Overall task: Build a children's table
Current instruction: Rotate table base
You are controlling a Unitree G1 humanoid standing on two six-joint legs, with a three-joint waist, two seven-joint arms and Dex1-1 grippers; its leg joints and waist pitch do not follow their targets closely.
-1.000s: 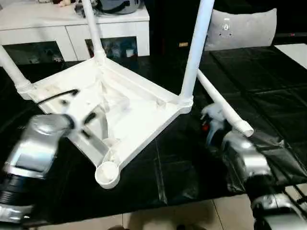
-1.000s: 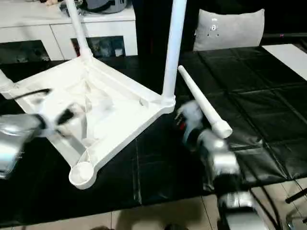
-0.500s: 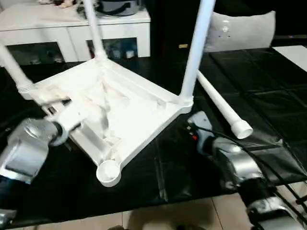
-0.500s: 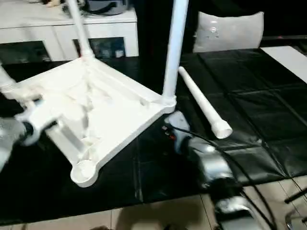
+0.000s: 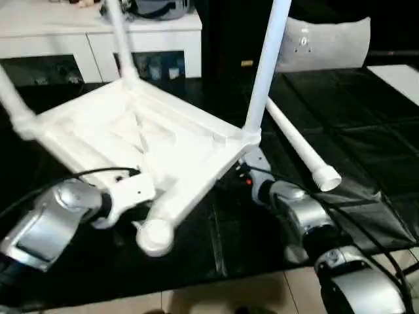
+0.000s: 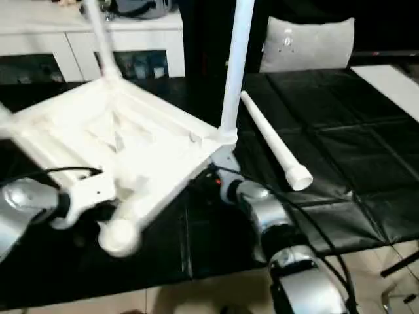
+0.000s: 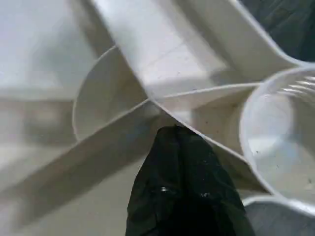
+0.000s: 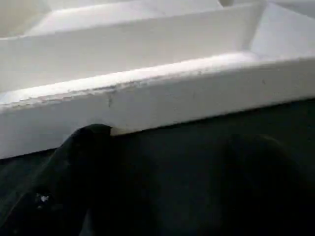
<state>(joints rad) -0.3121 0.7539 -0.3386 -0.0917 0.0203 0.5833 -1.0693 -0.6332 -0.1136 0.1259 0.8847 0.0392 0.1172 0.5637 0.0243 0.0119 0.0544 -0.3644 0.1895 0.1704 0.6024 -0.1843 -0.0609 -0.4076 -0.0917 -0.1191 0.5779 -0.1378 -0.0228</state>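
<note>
The white tabletop [image 5: 131, 131] lies upside down and tilted on the black mat, ribs showing. Three tube legs stand in its sockets: left [image 5: 13, 98], back [image 5: 121, 39] and right [image 5: 265, 65]. A fourth leg [image 5: 298, 147] lies loose on the mat to the right. The front corner socket [image 5: 155, 237] holds no leg. My left gripper [image 7: 173, 132] is shut on a thin rib beside that socket [image 7: 280, 142]. My right gripper [image 8: 174, 137] is open, its fingers [image 8: 83, 162] low against the tabletop's side wall [image 8: 162, 93] near the right leg's corner.
A white cabinet with glass doors [image 5: 98, 39] stands behind the mat. A grey cushion [image 5: 324, 42] sits at the back right. The black mat [image 5: 366, 118] ends near me at a tiled floor [image 5: 229, 294].
My left gripper has come in to the front corner and closed on the rib. My right gripper has slid forward to the tabletop's edge. The tabletop's front corner has swung a little to the right.
</note>
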